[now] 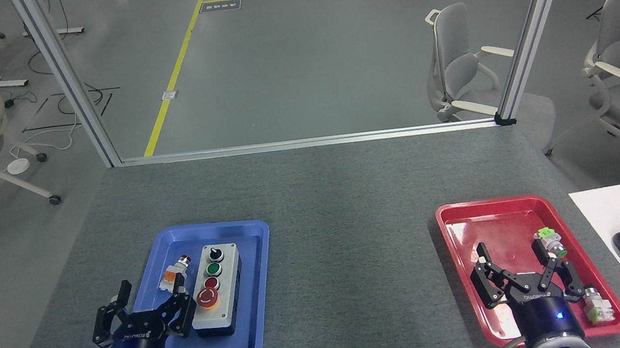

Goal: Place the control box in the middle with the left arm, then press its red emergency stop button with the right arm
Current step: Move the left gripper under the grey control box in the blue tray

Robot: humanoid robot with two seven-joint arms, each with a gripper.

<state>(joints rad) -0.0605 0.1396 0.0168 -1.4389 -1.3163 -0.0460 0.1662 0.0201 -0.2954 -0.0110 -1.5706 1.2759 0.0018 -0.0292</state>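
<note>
- Control box point(216, 288): oblong light-grey casing on a black base, lying in the glossy blue tray point(256, 320), left of my felt-like grey tabletop point(350, 222).
- Red emergency stop button point(207, 297): domed mushroom cap, nearest me.
- My left gripper point(149, 297): fingers spread apart, beside the box.
- My right gripper point(521, 263): fingers spread apart, over the red tray point(452, 239).

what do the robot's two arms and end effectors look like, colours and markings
Both match. The left end effector and right end effector are black, with linked, jointed metal fingers on a round black body. Each body has a small glowing blue light and white lettering across the front, too small to read. Below each sits a white wrist section. A thin cable shows beside the right wrist.
</note>
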